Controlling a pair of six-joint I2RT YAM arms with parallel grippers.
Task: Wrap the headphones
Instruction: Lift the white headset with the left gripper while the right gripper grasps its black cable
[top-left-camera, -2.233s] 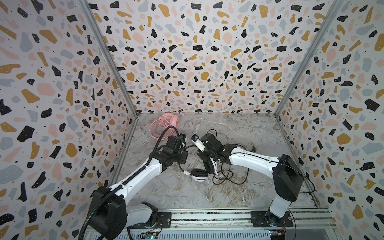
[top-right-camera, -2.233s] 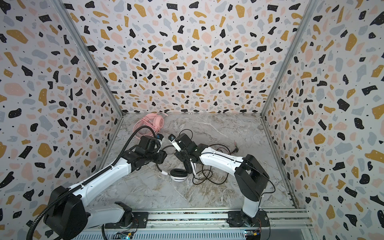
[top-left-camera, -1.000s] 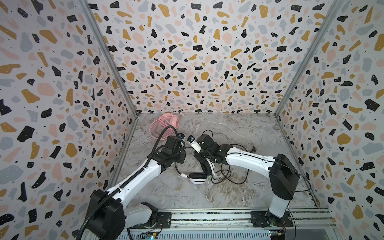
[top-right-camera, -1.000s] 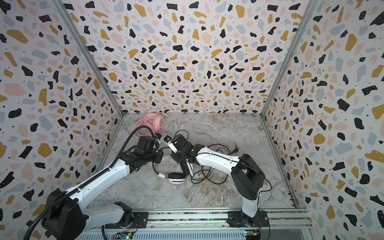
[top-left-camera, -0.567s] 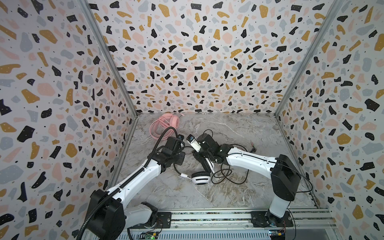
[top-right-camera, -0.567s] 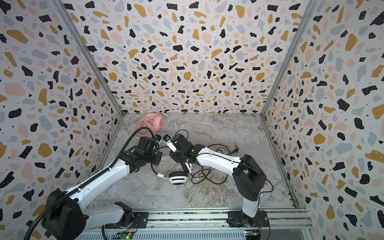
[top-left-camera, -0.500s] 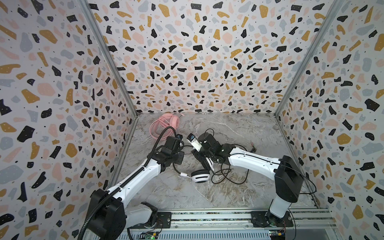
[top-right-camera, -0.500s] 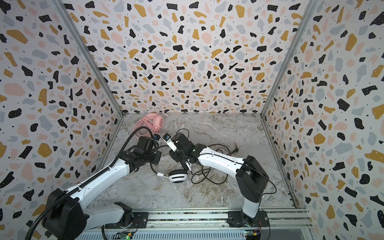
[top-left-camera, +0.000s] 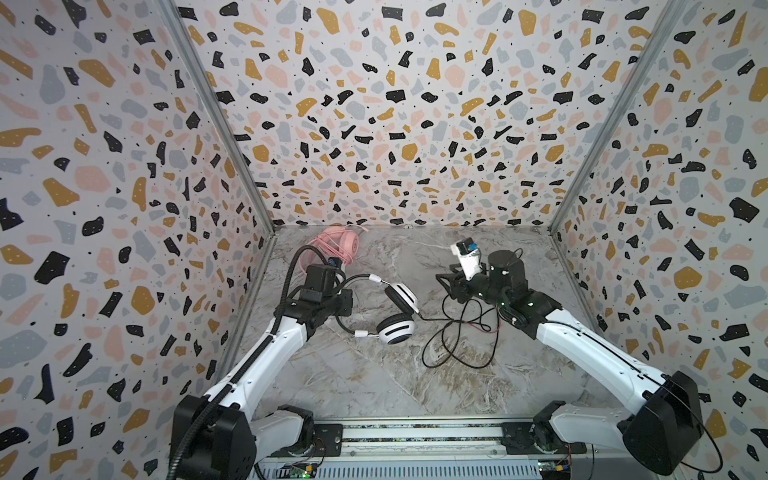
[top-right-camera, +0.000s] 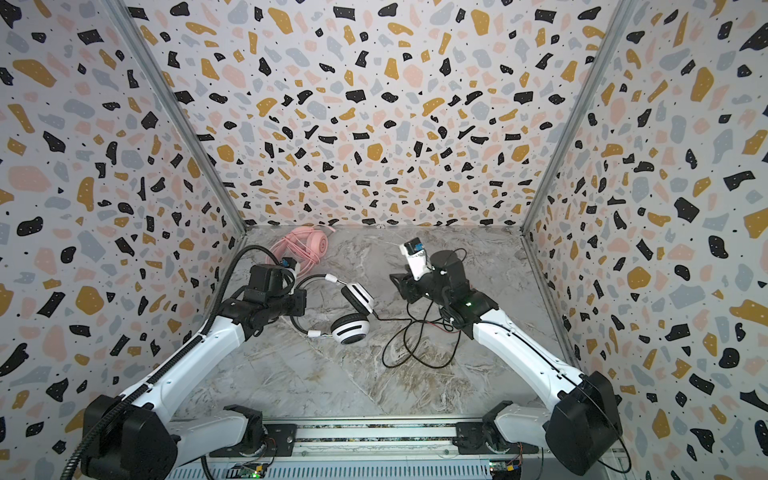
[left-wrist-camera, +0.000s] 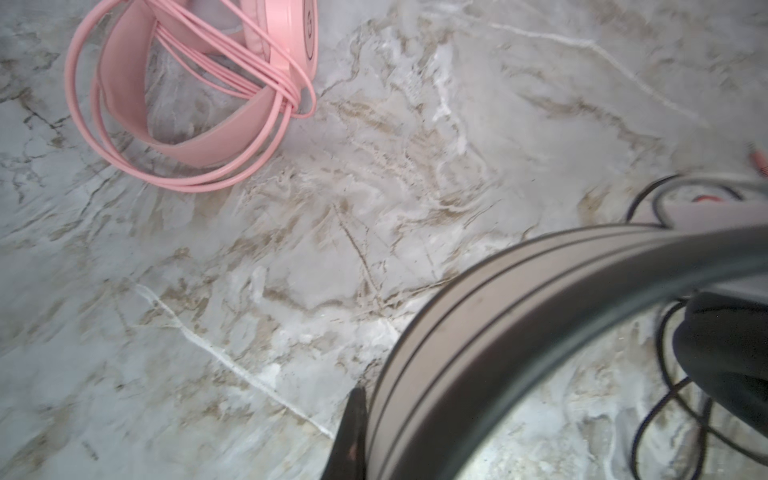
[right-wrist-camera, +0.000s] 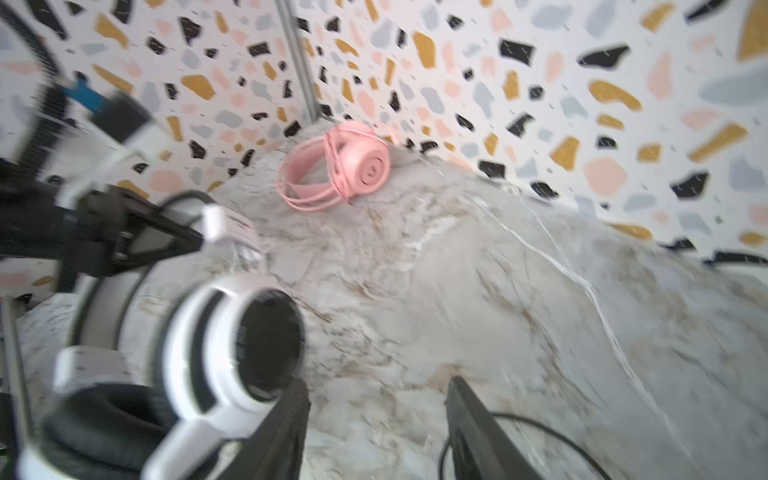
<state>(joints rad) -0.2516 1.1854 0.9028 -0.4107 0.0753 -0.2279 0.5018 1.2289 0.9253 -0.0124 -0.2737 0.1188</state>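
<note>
Left of centre on the desk (top-left-camera: 374, 390), my left claw (top-left-camera: 345, 297) is clenched on the headband of the white striped headset (top-left-camera: 397, 329), with the forearm stretched low. The earcups hang above the marble between both arms. My right claw (right-wrist-camera: 377, 388) is released and empty near one earcup, wrist level over the loose black cable (top-left-camera: 457, 347). The pink headset (top-left-camera: 347, 246), its cord wound round it, sits in the far left corner.

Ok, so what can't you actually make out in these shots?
- Left jaws' hold on the white, black-striped plastic headset: the left arm's wrist covers it in both top views; left wrist view crops it.
- Far end of the thin black-and-red cable: passes under the right arm in both top views.
</note>
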